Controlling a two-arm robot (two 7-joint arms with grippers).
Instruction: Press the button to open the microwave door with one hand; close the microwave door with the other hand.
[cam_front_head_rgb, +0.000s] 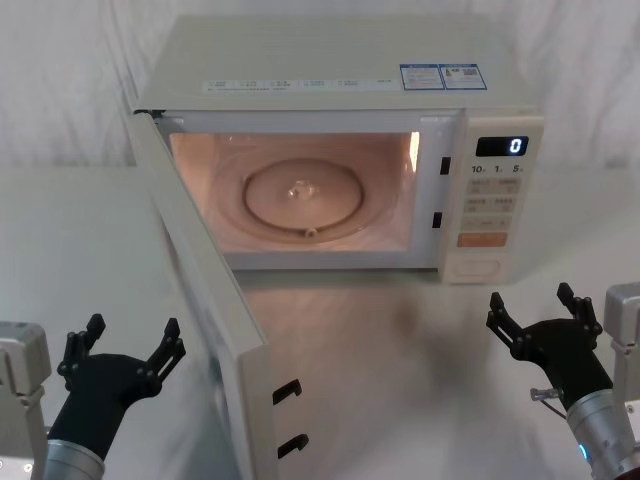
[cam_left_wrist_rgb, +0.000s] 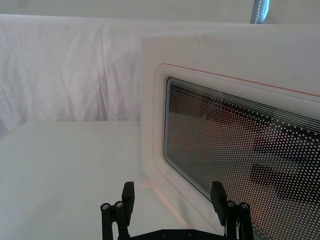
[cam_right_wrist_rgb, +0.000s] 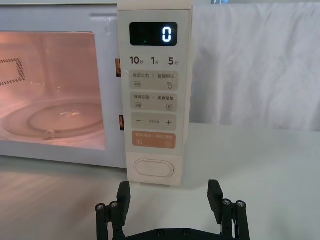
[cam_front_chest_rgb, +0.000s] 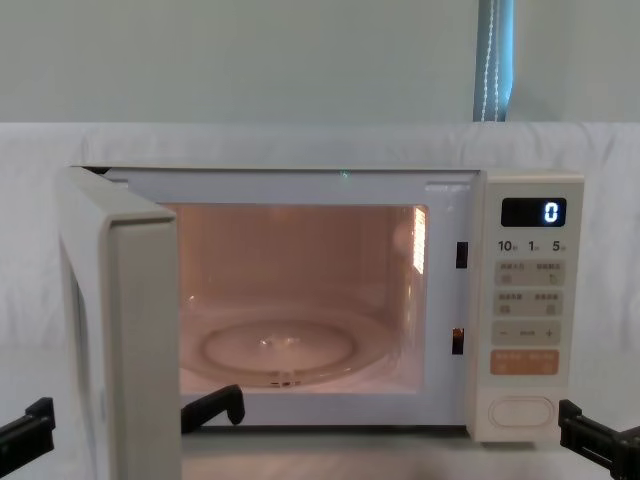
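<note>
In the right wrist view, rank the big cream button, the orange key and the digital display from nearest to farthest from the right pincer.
Right pincer, open, low before the panel.
1. The button, at the panel's foot.
2. The orange key, directly above it.
3. The display, at the panel's top.

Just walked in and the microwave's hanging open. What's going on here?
The microwave door is swung wide open, the cavity lit and the display reading 0. Both grippers are open and touching nothing. The right gripper sits low in front of the control panel, back from the button. The left gripper waits on the door's outer side, its camera facing the window.
</note>
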